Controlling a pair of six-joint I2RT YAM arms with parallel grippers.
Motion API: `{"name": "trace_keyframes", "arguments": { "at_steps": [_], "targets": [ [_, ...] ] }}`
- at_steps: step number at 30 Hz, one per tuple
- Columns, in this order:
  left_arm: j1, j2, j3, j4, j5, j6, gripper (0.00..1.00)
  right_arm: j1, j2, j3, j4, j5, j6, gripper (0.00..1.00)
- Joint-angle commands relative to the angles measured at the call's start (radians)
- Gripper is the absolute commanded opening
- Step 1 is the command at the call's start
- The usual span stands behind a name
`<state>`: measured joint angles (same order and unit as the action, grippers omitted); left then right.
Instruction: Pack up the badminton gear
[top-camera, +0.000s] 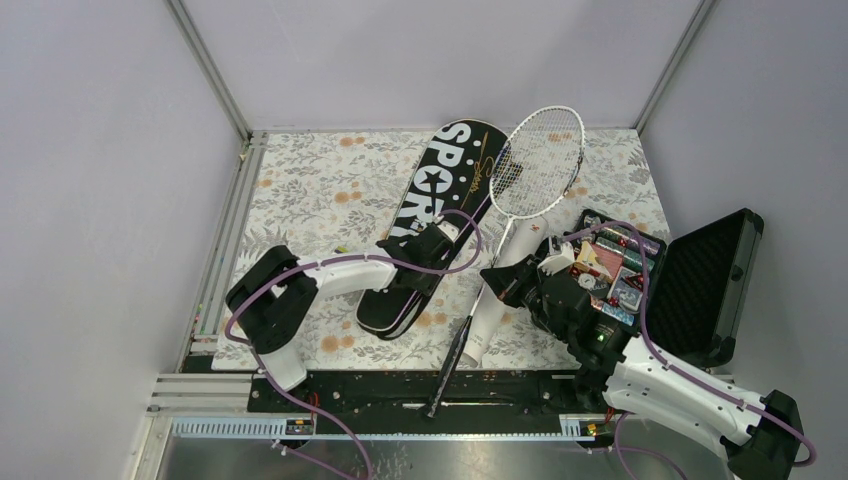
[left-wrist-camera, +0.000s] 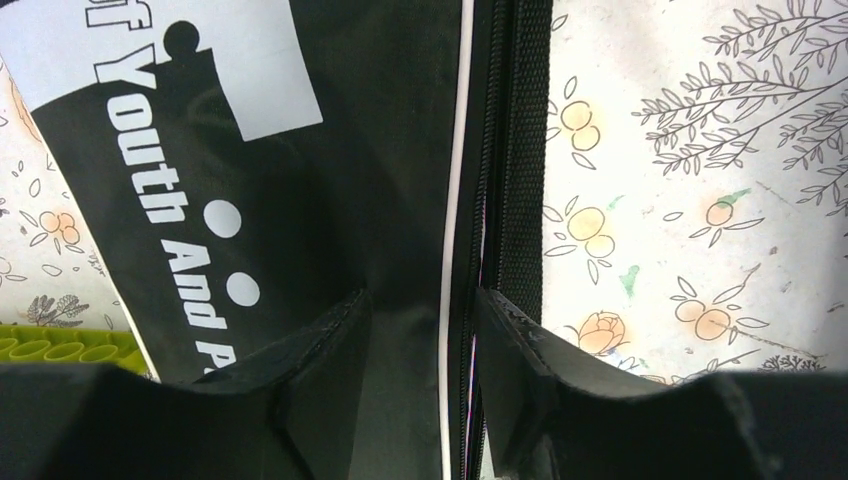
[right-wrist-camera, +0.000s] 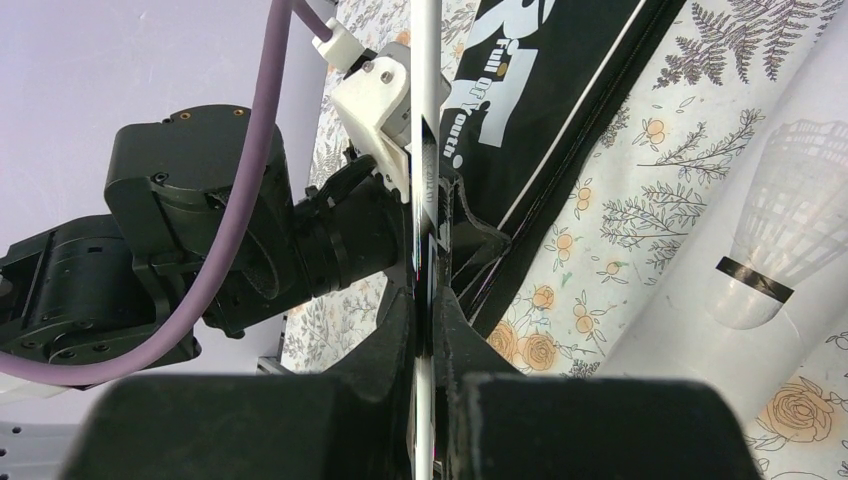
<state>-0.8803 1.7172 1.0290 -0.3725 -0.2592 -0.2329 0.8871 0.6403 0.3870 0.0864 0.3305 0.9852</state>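
Right end effector (right-wrist-camera: 428, 300): pinching the racket (top-camera: 541, 160) by its thin shaft; head held up at 1 o'clock above the surface (top-camera: 320, 190).
Left end effector (left-wrist-camera: 420, 310): standing part-way apart, straddling the bag (top-camera: 440, 200) at its zip edge; the arm is hiding the bag's middle.
Tube (top-camera: 487, 328): lying at 5 o'clock, with the right wrist partly hiding it.

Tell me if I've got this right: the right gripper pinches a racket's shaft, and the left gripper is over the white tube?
Not quite. The left gripper is over the bag, at its zipper edge, as the left wrist view shows. The right gripper does pinch the racket by its shaft.
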Motion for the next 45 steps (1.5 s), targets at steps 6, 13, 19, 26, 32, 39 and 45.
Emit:
{"name": "trace_keyframes", "arguments": {
  "at_steps": [6,13,19,26,32,39,45],
  "targets": [
    [-0.005,0.012,0.043,-0.001,-0.024,-0.002,0.11,-0.005,-0.004,0.002,0.042,0.026,0.012,0.00],
    [-0.004,-0.077,0.053,-0.023,-0.054,-0.031,0.00,-0.005,0.039,0.021,0.034,0.018,0.037,0.00],
    [0.002,-0.184,0.053,-0.013,-0.065,-0.074,0.00,-0.005,0.143,0.062,-0.005,-0.017,0.108,0.00],
    [0.013,-0.272,0.055,-0.016,-0.069,-0.105,0.00,-0.042,0.211,0.107,-0.070,-0.027,0.181,0.00],
    [0.017,-0.340,0.021,0.029,-0.068,-0.120,0.00,-0.128,0.274,0.113,-0.079,-0.160,0.245,0.00],
    [0.025,-0.373,0.016,0.041,-0.039,-0.122,0.00,-0.141,0.314,0.071,0.022,-0.254,0.311,0.00],
    [0.028,-0.402,-0.008,0.069,-0.010,-0.107,0.00,-0.153,0.375,0.035,0.194,-0.383,0.369,0.00]
  ]
}}
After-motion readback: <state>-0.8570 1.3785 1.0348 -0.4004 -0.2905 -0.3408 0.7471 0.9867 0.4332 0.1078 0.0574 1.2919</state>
